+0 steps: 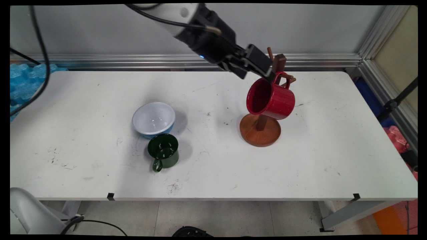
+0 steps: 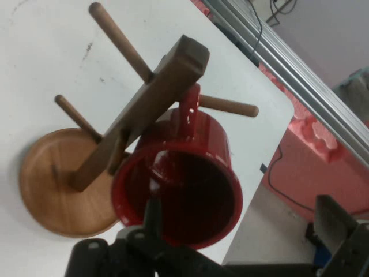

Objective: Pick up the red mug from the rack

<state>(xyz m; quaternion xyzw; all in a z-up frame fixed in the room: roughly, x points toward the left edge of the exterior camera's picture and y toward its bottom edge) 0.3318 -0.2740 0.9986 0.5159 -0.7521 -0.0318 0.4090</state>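
- Red mug [image 1: 271, 99] hangs by its handle on the wooden rack [image 1: 260, 129], worktop's right half.
- Your gripper [image 1: 267, 71] sits at the mug's rim, jaws apart, both outside.
- Pull sideways and, I'd say, you tip the rack.

A robotics lab: a bare white table [image 1: 83, 160] fenced by aluminium framing [image 1: 373, 36] at 12 and 3 o'clock, loose black cables [image 1: 43, 60] at 9.

White bowl [image 1: 153, 118] touching green mug [image 1: 163, 151]; red mug [image 1: 271, 99] hanging on wooden rack [image 1: 260, 129].
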